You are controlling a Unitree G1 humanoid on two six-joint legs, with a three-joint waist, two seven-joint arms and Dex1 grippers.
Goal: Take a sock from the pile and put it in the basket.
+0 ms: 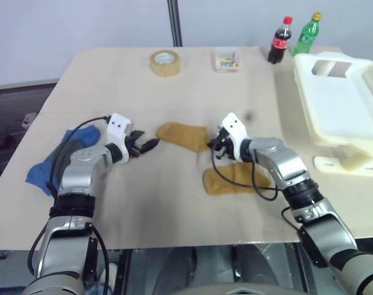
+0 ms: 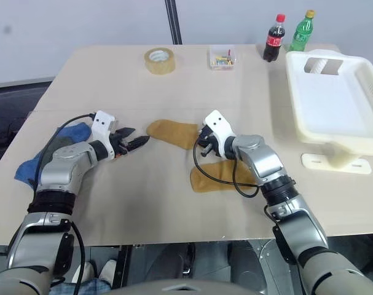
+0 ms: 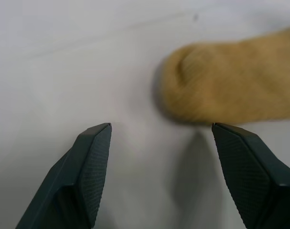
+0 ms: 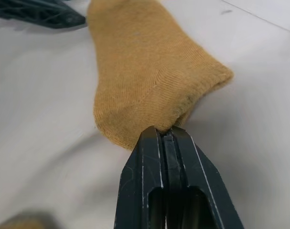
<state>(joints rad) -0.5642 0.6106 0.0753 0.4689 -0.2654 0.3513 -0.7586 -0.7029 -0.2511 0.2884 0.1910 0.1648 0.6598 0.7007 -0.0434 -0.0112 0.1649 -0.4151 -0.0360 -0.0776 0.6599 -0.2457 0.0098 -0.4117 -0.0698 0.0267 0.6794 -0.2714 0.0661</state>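
Desk: Sock [image 2: 169, 133], mustard-yellow: where does it lie, and who has it?

Photographer: Mid-table, flat; the right gripper [image 4: 169, 136] has its fingers pinched together on the sock's near edge; the left gripper [image 3: 160, 143] hovers wide apart, holding nothing, by the toe end.

Desk: And the rest?

Photographer: A second mustard sock [image 1: 230, 180] lies at four o'clock of the first; the basket [image 1: 349, 138] waits bare at three o'clock, well apart; by my judgement the lift and the carry remain undone.
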